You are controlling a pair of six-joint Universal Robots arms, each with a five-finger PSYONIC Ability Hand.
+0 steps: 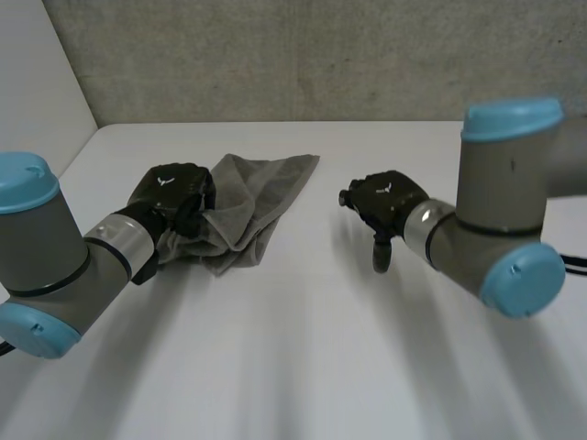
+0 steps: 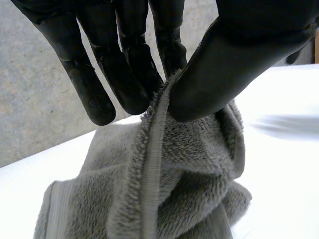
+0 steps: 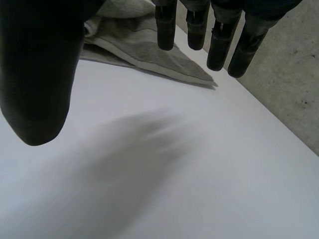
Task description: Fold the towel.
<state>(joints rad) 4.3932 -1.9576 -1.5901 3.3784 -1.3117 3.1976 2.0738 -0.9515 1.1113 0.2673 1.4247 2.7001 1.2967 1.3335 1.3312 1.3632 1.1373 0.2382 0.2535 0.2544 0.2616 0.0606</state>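
1. The towel (image 1: 248,206) lies bunched on the tabletop (image 1: 321,348), its length running from my left hand (image 1: 174,197) out to its far free corner.
2. Left hand sits at the towel's near edge, thumb and fingers pinching that edge.
3. Right hand (image 1: 385,202) hangs well apart from the towel, fingers straight, empty; I reckon that far corner is its to reach.

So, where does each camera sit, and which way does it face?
Head view: between and behind the arms, looking down at the table; left hand on the towel, right hand apart from it.
Left wrist view: on the left wrist, looking along the palm; left hand pinches the towel's edge.
Right wrist view: on the right wrist, looking along the open right hand toward the towel.
Shared: all three show the towel.
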